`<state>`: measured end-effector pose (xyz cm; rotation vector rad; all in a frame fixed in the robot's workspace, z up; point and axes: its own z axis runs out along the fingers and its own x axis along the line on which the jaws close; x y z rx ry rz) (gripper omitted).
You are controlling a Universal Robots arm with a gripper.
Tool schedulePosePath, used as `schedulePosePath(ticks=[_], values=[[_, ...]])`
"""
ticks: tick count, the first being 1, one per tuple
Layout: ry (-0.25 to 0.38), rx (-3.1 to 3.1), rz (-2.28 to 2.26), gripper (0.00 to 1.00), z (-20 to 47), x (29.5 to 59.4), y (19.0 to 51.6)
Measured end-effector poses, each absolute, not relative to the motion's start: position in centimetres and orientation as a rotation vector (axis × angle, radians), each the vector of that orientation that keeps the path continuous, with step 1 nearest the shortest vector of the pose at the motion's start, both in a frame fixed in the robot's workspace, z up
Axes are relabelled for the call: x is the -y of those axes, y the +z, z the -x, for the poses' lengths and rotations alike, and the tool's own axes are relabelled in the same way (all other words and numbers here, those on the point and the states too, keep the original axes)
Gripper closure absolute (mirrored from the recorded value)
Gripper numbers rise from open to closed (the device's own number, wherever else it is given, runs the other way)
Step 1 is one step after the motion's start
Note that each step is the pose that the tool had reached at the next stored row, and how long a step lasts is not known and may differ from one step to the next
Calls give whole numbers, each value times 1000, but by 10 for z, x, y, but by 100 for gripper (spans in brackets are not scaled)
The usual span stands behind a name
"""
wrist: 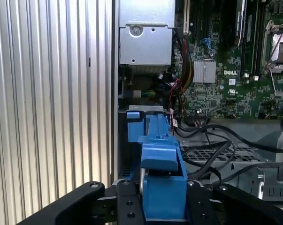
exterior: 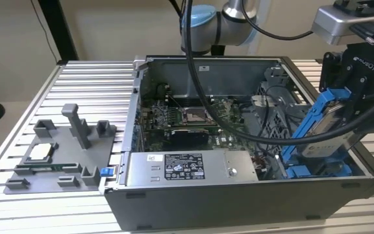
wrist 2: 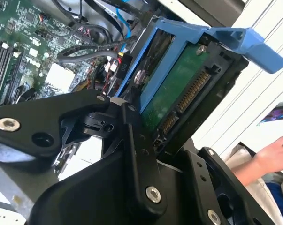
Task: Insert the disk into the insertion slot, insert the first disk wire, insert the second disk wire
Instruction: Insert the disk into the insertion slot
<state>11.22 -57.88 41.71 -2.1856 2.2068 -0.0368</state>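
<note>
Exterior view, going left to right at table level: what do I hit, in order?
Grey fixture plate → small blue clip → grey box with black-and-white sticker → disk in its blue frame, tilted, at the exterior view's right end of the open case.

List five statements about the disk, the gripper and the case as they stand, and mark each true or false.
1. The gripper is shut on the disk. True.
2. The disk lies flat, seated in the insertion slot. False: it is tilted in the gripper, over the slot's blue rails.
3. The case is open, its motherboard exposed. True.
4. The grey fixture stands at the exterior view's right of the case. False: at its left.
5. A person's hand appears in the second wrist view. True.
</note>
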Motion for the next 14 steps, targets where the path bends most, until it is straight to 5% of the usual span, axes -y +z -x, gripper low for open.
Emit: schedulePosePath(ticks=[14], values=[[-59,-2197,2176,100,-108,579,410]])
